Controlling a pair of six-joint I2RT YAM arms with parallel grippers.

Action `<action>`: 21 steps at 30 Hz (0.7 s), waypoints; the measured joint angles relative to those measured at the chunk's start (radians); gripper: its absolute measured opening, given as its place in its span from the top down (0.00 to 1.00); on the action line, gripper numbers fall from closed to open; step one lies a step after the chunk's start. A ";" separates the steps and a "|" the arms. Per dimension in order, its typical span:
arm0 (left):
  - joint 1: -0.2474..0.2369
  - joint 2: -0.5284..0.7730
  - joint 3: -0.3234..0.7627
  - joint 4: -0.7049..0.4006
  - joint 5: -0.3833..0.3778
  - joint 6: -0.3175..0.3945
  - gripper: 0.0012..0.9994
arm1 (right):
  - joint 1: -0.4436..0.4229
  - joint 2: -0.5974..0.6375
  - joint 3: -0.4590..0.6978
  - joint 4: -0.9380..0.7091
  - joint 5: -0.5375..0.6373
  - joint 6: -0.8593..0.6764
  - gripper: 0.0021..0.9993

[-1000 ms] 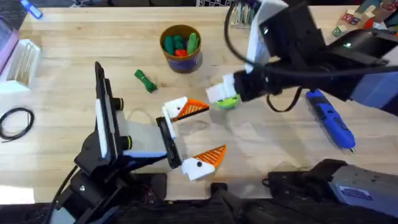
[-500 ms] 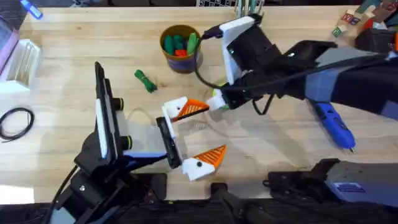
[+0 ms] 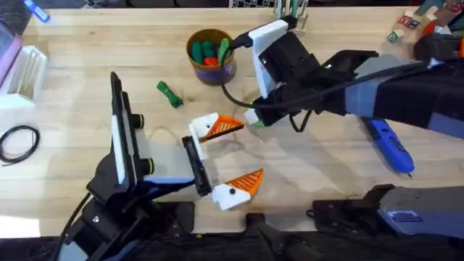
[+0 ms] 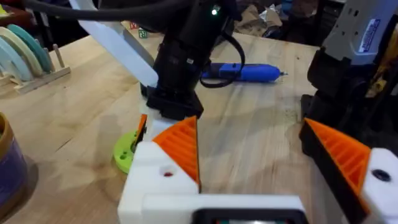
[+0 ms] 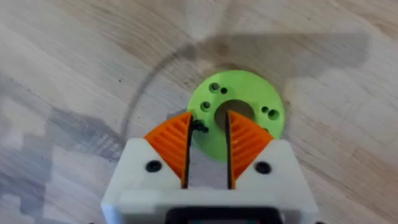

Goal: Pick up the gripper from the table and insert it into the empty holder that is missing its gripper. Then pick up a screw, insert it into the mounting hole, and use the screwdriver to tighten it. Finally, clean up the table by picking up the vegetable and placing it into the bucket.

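My right gripper (image 3: pixel 254 119) (image 5: pixel 208 122) hangs low over the bright green disc (image 5: pixel 239 115) (image 4: pixel 127 152), its orange fingers a narrow gap apart. A tiny black screw (image 5: pixel 199 127) sits at one fingertip's inner edge. My left gripper (image 3: pixel 235 154) (image 4: pixel 249 124) lies open on the table; both its white mounts carry orange tips, and the near mount shows a small hole (image 4: pixel 168 173). A loose gripper and a bare holder are out of view. The blue screwdriver (image 3: pixel 384 141) (image 4: pixel 245 73) lies at the right. The dark-green vegetable (image 3: pixel 169 94) lies left of the bucket (image 3: pixel 210 54).
A black cable loop (image 3: pixel 18 141) and a white rack (image 3: pixel 25 72) sit at the far left. Coloured blocks (image 3: pixel 409 22) lie at the back right. A rack of discs (image 4: pixel 25 59) stands behind the bucket side. Bare wood lies between the left gripper and the screwdriver.
My right arm has swung left and come down over the green disc, mostly in the first half second. The left arm, vegetable, bucket and screwdriver have stayed put.
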 joint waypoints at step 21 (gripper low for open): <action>0.000 0.000 0.000 0.000 0.000 0.000 0.01 | 0.001 0.021 0.049 -0.058 0.075 -0.014 0.99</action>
